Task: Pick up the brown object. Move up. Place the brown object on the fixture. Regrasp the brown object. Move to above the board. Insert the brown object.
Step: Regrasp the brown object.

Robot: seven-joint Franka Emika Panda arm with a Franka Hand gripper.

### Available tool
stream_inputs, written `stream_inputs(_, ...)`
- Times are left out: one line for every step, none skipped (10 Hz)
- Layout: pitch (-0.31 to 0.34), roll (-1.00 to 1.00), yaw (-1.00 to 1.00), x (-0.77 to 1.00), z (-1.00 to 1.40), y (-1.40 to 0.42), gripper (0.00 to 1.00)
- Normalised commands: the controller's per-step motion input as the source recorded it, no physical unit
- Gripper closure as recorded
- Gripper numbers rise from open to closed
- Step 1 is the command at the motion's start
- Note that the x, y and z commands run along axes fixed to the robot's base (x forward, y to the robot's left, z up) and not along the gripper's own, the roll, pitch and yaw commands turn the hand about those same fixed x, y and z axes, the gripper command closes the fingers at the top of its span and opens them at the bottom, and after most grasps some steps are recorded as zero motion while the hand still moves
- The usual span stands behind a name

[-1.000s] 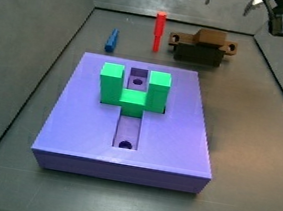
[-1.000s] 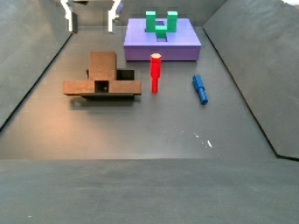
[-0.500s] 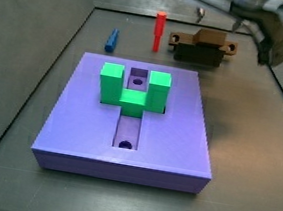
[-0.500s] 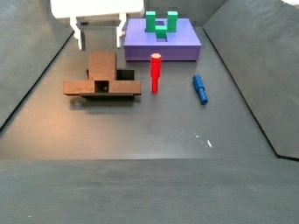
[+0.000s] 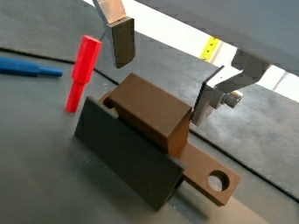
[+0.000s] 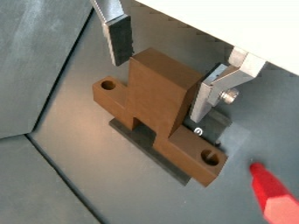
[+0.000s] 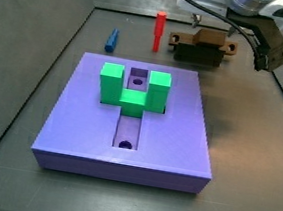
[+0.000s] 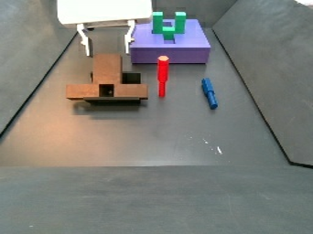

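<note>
A dark grey floor [image 8: 146,155] lies between plain grey sloping walls [image 8: 263,64].

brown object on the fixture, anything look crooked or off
Nothing stands out. The brown object rests squarely on the fixture, and the open tool hovers just above its raised block without touching it.

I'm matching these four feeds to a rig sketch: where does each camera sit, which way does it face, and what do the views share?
Wrist view: rides the arm, looks down between the open gripper fingers at the brown object on the fixture; red peg, blue peg beside.
Wrist view: same mount, opposite side; gripper, brown object.
Side view: by the board, looks across to the gripper.
Side view: opposite end, board far, gripper just above the brown object.
All share the brown object and gripper.
</note>
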Motion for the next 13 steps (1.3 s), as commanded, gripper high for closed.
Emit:
stream_inputs(-0.189,0.00,0.01,0.03,-0.11,0.00,0.00)
stream_inputs(-0.229,-0.03,0.03,0.06,-0.17,0.00,0.00)
stream_inputs(-0.391,-0.18,0.18,0.03,-0.14,0.06,0.00)
stream_inputs(-0.317,0.21,0.15,0.02,-0.01,0.00,0.00)
stream_inputs(-0.194,0.46,0.00,0.13,-0.01,0.00,0.00)
stream_inputs(-0.103,0.82,0.00,0.17,0.00,-0.08,0.00)
stream_inputs(0.011,1.00,-0.06,0.13,-0.02,-0.17,0.00)
stream_inputs(0.000,0.66,-0.04,-0.02,-0.22,0.00,0.00)
stream_inputs(0.000,0.18,0.00,-0.07,-0.27,0.04,0.00)
stream_inputs(0.000,0.09,0.00,-0.07,-0.23,0.04,0.00)
stream_inputs(-0.003,0.03,0.00,-0.08,-0.24,0.05,0.00)
stream_inputs(-0.020,-0.26,0.00,0.00,-0.08,0.09,0.00)
stream_inputs(-0.046,-0.23,0.00,0.00,-0.14,0.03,0.00)
